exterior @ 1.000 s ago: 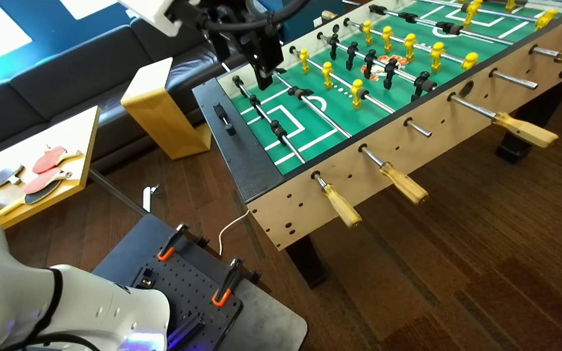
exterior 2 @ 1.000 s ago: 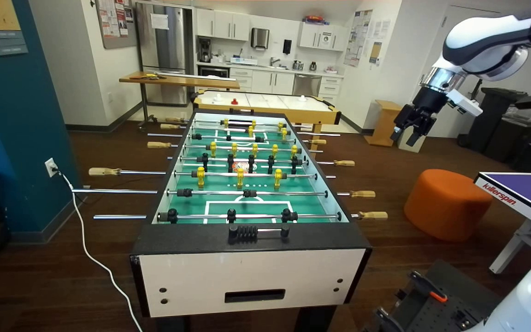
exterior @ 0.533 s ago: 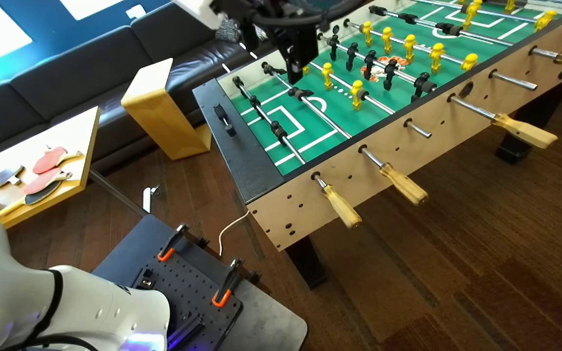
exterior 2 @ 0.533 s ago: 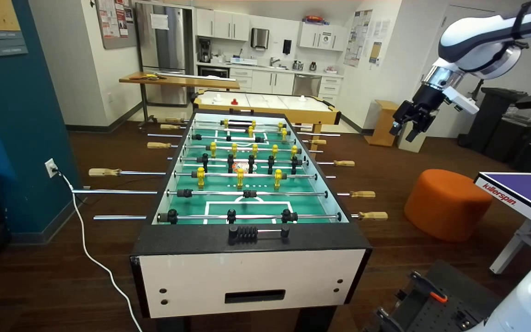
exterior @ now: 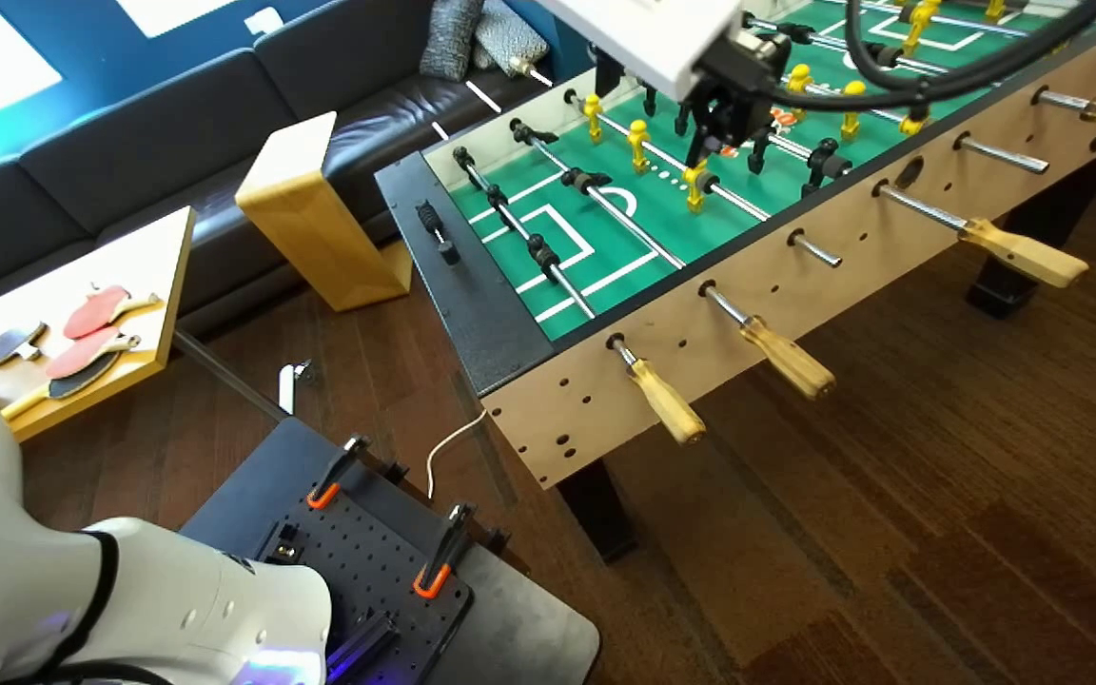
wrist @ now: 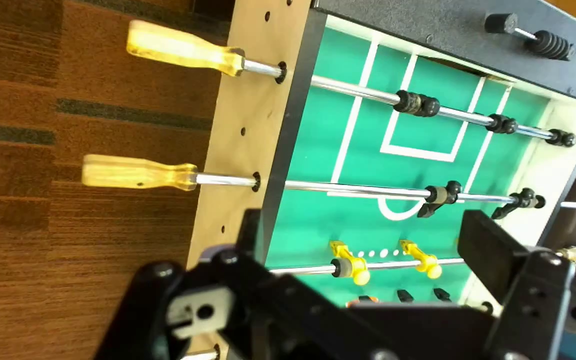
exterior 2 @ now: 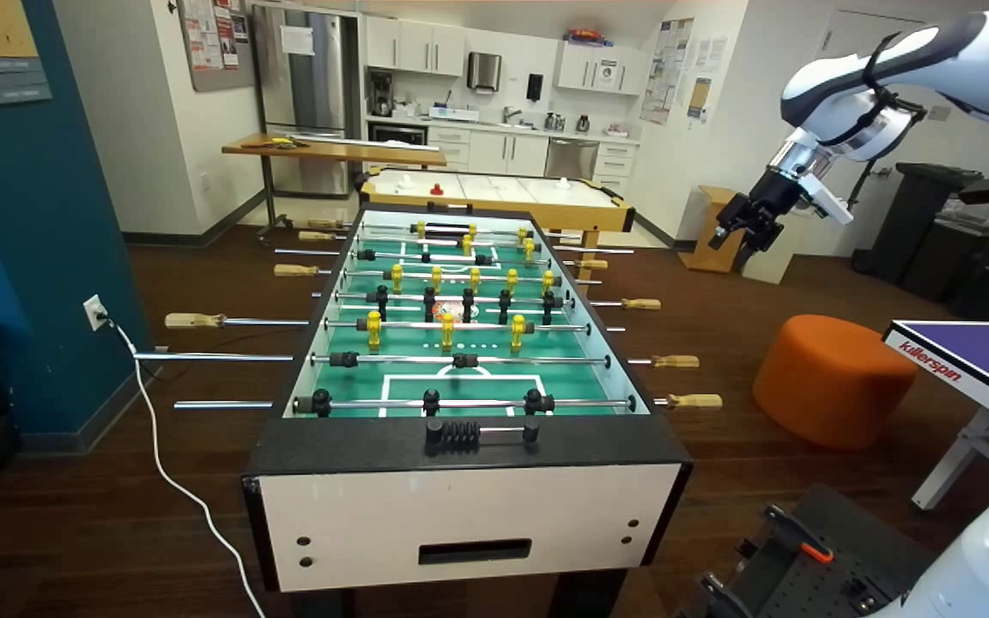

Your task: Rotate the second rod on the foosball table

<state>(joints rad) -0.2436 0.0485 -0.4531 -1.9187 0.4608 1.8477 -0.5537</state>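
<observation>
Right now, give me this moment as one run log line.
task: rotate second rod on foosball table | claw: open, empty | rod's wooden handle: ungripped

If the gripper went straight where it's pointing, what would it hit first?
Likely the foosball table near its second rod: both lie beyond the open gripper in the wrist view, but depth is unclear.

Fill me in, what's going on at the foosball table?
A white robot arm holds its black two-fingered gripper open in the air, grasping nothing. The wrist view shows the large, wood-sided, green-pitched foosball table. Its thin silver metal second rod, with a tapered tan wooden handle, is ungripped; I can't tell whether it has been turned.
</observation>
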